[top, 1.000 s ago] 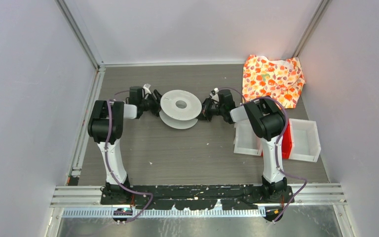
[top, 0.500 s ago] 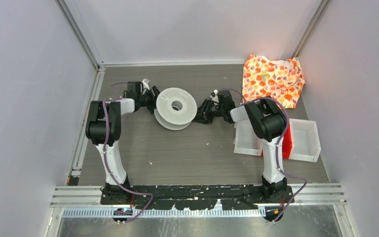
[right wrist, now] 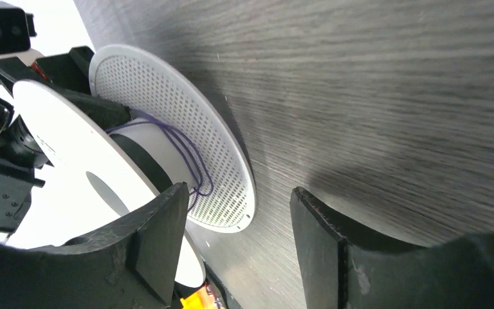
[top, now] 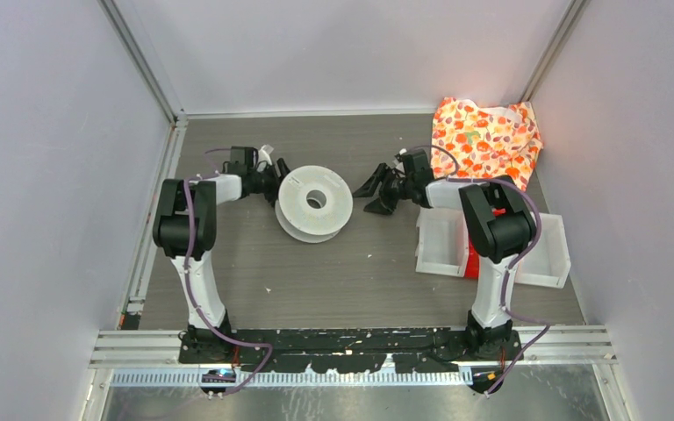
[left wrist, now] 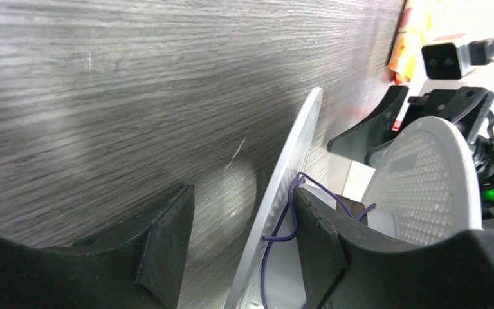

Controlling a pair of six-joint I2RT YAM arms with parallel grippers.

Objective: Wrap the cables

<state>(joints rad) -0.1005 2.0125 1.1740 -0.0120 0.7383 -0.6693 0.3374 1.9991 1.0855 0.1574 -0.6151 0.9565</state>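
A white spool (top: 298,189) lies tilted on the table between the arms. The cables (left wrist: 276,235) are a thin purple wire, looped loosely round the spool's hub between its two flanges. The wire also shows against the perforated flange (right wrist: 167,109) as cable loops (right wrist: 193,161). My left gripper (top: 274,182) sits at the spool's left edge. It (left wrist: 243,192) is open, its jaws astride one flange rim (left wrist: 296,148), one finger (left wrist: 318,251) between the flanges beside the wire. My right gripper (top: 367,200) stands open to the right of the spool, apart from it, with only bare table between its jaws (right wrist: 238,190).
An orange-flowered cloth (top: 484,140) lies at the back right. White bins (top: 443,246) (top: 544,250) with a red part (top: 472,261) between them stand under the right arm. Walls close in the table on the left, back and right.
My right gripper has opened, let go of the spool and drawn back to the right. The spool has shifted slightly to the front, still tilted. My left gripper stays at its left rim.
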